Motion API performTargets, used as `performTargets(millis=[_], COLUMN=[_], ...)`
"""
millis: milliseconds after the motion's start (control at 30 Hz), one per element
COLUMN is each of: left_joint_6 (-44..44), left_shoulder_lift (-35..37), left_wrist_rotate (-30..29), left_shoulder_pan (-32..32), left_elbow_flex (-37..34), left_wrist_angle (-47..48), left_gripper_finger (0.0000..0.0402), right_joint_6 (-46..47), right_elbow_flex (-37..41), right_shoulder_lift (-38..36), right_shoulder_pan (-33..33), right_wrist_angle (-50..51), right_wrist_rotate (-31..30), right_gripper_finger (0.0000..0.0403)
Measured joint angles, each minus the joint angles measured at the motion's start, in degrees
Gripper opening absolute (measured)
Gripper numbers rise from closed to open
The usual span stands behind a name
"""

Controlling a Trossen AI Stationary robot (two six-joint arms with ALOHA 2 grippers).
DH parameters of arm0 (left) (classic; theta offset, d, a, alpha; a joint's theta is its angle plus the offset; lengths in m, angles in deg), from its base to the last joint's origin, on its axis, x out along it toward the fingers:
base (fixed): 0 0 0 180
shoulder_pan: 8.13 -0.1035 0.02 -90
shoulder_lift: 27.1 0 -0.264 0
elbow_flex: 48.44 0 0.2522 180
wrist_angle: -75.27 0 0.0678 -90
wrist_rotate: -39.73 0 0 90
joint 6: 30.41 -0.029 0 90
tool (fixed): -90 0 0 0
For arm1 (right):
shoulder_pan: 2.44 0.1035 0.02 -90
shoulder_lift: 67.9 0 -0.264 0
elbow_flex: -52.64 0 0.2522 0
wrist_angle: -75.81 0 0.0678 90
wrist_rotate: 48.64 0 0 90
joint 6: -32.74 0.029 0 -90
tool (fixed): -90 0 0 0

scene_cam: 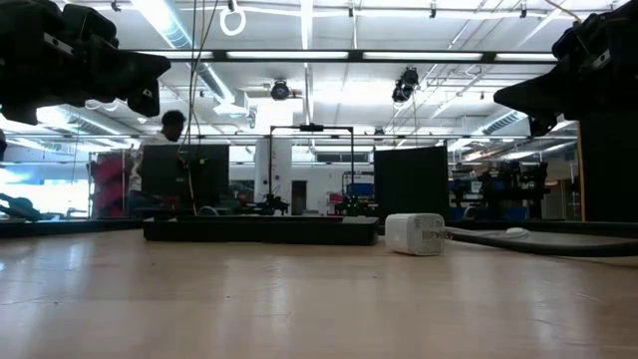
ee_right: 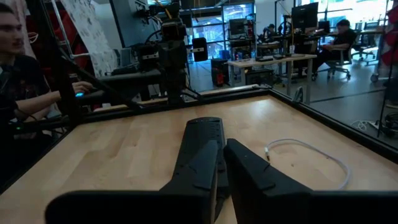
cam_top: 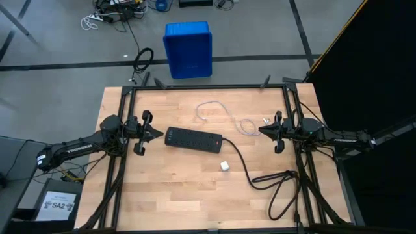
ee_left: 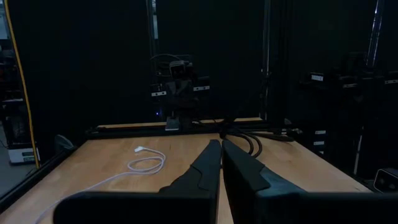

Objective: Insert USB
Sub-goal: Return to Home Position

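Across the high view, the left gripper (cam_top: pixel 153 133) hung just off one end of the black power strip (cam_top: pixel 193 138), and the right gripper (cam_top: pixel 262 131) sat near the opposite table (cam_top: pixel 162 195) edge. The USB (cam_top: pixel 233 117) lay loosely curled on the wood between the strip and the right gripper, touching neither. A white adapter (cam_top: pixel 224 167) rested alone nearer the front, beside the black cord (cam_top: pixel 273 182). A blue bin (cam_top: pixel 188 49) stood on the floor beyond.

At table height, the low view showed the strip (scene_cam: pixel 259 230) lying flat and the adapter (scene_cam: pixel 416 234) on the wood to its right, with the left gripper (scene_cam: pixel 155 70) and the right gripper (scene_cam: pixel 503 97) raised clear of the surface.

From the left wrist, that gripper (ee_left: pixel 219 149) had its two fingers pressed together, holding nothing; the USB (ee_left: pixel 149 159) lay coiled ahead, unplugged.

From the right wrist, its gripper (ee_right: pixel 222 146) was likewise closed and empty, the strip (ee_right: pixel 205 127) ahead of it and the USB (ee_right: pixel 311 144) arcing alongside. A person (ee_right: pixel 15 62) sat beyond the table.
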Motion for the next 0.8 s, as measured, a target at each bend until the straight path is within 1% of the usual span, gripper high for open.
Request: performTargets(millis=[300,800], left_joint_6=[0.0,0.0], left_shoulder_lift=[0.0,0.0], left_wrist_rotate=[0.0,0.0], left_shoulder_pan=[0.0,0.0], left_elbow_flex=[0.0,0.0], left_wrist_angle=[0.0,0.0], left_gripper_finger=[0.0000,0.0000], right_joint_6=[0.0,0.0], right_elbow_flex=[0.0,0.0], right_shoulder_lift=[0.0,0.0], right_shoulder_pan=[0.0,0.0], right_wrist_angle=[0.0,0.0], right_wrist_rotate=[0.0,0.0], right_gripper_finger=[0.0001,0.0013])
